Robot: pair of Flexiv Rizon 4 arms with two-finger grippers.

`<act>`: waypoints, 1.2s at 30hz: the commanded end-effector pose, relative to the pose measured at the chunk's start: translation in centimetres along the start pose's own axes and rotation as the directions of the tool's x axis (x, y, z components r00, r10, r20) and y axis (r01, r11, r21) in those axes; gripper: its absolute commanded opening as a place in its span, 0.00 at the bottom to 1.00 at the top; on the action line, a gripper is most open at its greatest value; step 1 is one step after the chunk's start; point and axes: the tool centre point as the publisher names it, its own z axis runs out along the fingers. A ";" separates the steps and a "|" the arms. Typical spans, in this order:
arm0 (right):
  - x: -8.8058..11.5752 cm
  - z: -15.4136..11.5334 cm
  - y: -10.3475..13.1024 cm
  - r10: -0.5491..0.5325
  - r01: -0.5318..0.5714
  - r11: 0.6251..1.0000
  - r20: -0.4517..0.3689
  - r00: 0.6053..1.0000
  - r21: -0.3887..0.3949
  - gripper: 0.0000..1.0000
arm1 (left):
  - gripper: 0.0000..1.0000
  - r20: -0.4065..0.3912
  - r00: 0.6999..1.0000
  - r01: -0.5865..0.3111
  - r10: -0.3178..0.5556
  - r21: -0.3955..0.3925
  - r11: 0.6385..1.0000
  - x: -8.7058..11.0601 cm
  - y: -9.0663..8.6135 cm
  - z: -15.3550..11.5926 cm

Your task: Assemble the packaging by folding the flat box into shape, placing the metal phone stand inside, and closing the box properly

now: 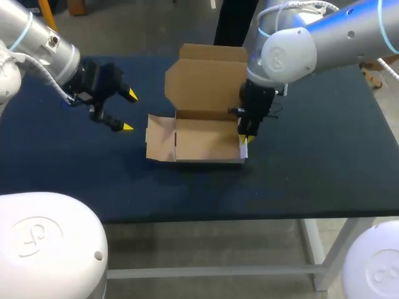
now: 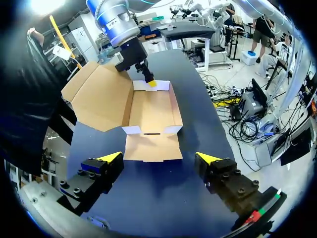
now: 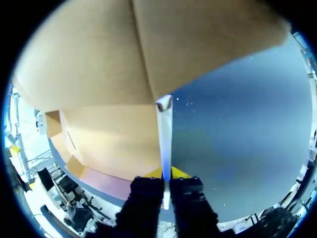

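Note:
A brown cardboard box (image 1: 206, 140) stands half folded on the dark table (image 1: 324, 162), its lid (image 1: 209, 81) open toward the far side and its left end flap (image 1: 159, 138) splayed outward. My right gripper (image 1: 244, 140) points down at the box's right end, shut on the thin right end flap (image 3: 165, 134); the fingers (image 3: 148, 191) pinch its edge from both sides. My left gripper (image 1: 129, 111) hangs open to the left of the box with nothing between its fingers. In the left wrist view the box (image 2: 152, 111) lies ahead of that gripper (image 2: 159, 158). No phone stand is visible.
Bare dark table surface stretches to the left, right and front of the box. The table's front edge (image 1: 249, 217) runs well in front of the box. My right arm (image 2: 121, 29) reaches in beside the lid from the right.

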 end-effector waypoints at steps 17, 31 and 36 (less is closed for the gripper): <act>1.6 -0.1 0.7 0.005 -0.008 0.996 0.033 0.999 0.091 0.00 | 1.00 -0.008 1.000 0.001 -0.001 -0.006 1.000 -0.3 -0.1 0.0; 2.3 1.1 1.0 0.001 -0.021 0.966 0.077 0.997 0.257 0.00 | 1.00 -0.008 1.000 0.001 -0.001 -0.006 1.000 -0.3 -0.1 0.0; 2.3 1.5 0.9 0.006 -0.028 0.960 0.082 0.997 0.280 0.00 | 1.00 -0.008 1.000 0.001 -0.001 -0.006 1.000 -0.3 -0.1 0.0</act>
